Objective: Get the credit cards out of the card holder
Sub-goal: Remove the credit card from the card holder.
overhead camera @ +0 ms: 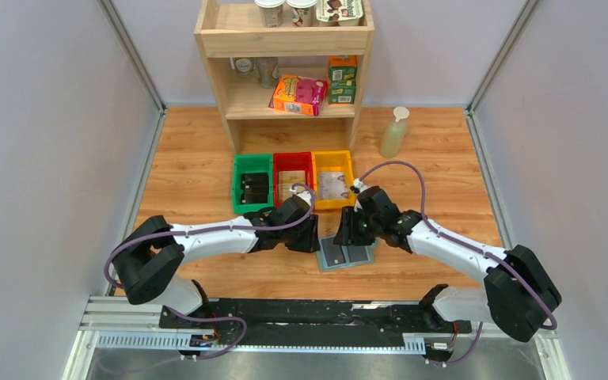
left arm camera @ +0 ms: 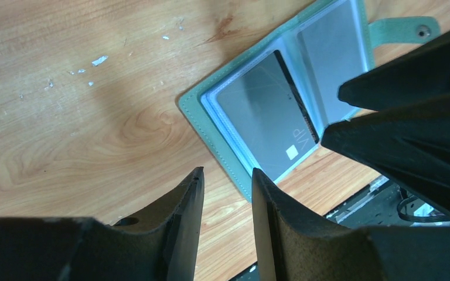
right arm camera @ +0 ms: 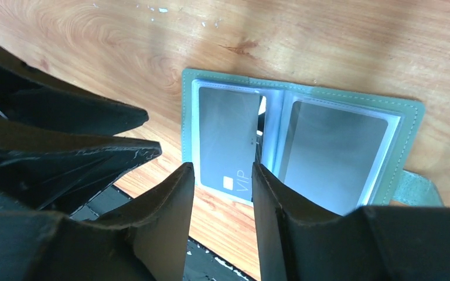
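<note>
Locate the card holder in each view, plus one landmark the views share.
Top external: card holder lies open just below picture centre.
Left wrist: card holder upper right, open, tilted.
Right wrist: card holder centre to right, open.
Landmark: VIP card in one half, clear in both wrist views; its lettering is unreadable from above.

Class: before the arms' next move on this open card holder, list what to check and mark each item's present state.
1. card holder lying open on the table: ok.
2. VIP card visible in its sleeve: ok.
3. left gripper open and empty: ok.
4. right gripper open and empty: ok.
5. VIP card's end facing the right gripper's gap: ok.
6. Holder held steady against a pull: cannot tell.
</note>
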